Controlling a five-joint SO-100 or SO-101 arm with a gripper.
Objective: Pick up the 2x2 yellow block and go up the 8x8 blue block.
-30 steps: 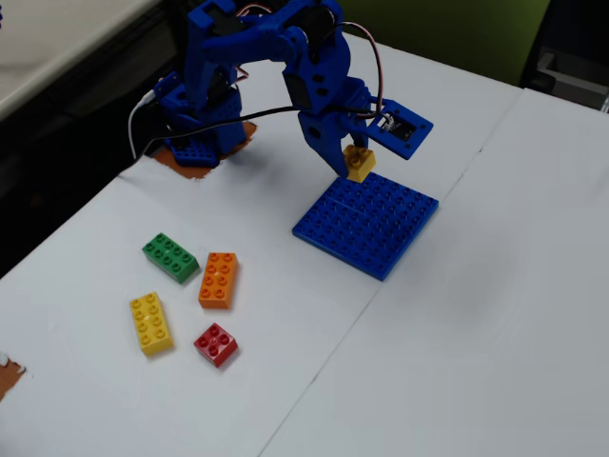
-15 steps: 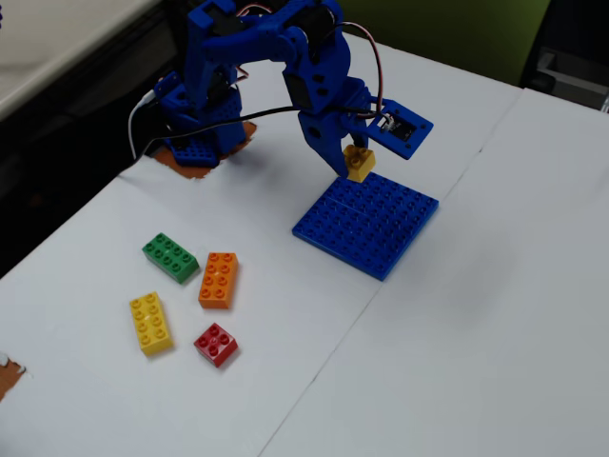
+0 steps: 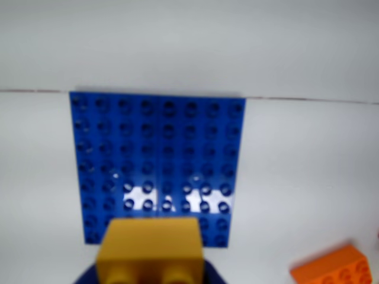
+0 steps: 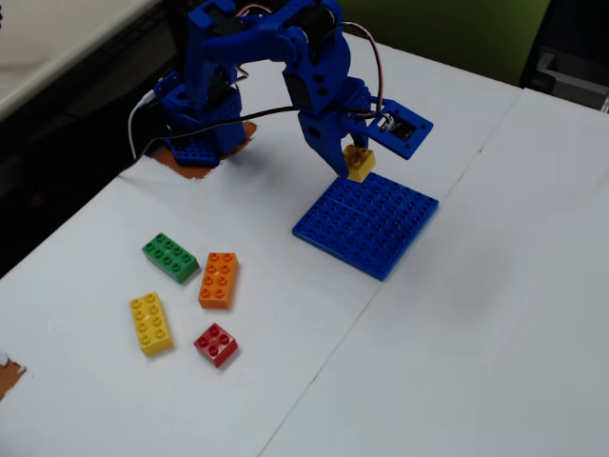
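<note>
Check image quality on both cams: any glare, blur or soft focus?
Wrist view: white glare patches on the blue baseplate near its lower studs; the held yellow 2x2 brick up close is soft, orange brick cropped at the corner. Fixed view: evenly lit, mildly soft, faint shadow under the gripper.

In the wrist view the 2x2 yellow block (image 3: 149, 251) hides the 8x8 blue block's (image 3: 157, 154) near edge; beside it, the orange brick (image 3: 335, 269) is cropped.
</note>
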